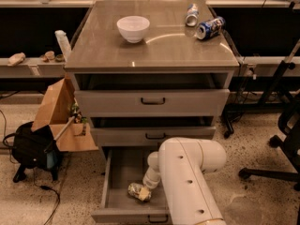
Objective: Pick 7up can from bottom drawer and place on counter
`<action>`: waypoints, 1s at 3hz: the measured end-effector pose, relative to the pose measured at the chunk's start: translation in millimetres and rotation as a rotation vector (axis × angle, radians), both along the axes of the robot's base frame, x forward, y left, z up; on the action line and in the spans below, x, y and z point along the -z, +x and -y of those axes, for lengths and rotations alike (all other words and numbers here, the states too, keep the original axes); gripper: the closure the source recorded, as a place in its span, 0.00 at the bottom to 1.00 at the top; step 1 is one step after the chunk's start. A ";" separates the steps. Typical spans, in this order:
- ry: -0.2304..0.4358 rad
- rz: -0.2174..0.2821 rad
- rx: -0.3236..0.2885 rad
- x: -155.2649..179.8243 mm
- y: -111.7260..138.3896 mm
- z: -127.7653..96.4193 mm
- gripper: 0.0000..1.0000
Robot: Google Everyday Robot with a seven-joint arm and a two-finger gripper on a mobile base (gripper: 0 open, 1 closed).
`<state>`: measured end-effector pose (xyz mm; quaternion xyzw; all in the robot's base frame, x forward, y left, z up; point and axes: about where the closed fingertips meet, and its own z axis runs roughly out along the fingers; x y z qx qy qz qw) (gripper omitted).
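Observation:
The bottom drawer (115, 191) of the grey cabinet is pulled open. On its floor lies the 7up can (137, 191), a pale dented can with green marks, on its side. My white arm reaches down into the drawer, and the gripper (145, 193) is at the can's right end, touching or nearly touching it. The arm hides most of the drawer's right half. The counter (164, 46) is the glossy grey-brown top of the cabinet, above the other two drawers.
A white bowl (133, 28), a silver can (191, 14) and a blue can (209, 27) are on the counter. An open cardboard box (58, 114) and a black bag (30, 146) are on the floor at left. An office chair (286, 135) stands at right.

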<state>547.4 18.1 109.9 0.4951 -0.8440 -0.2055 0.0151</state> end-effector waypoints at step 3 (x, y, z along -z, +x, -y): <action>0.182 -0.007 -0.124 -72.1 4.2 6.1 1.00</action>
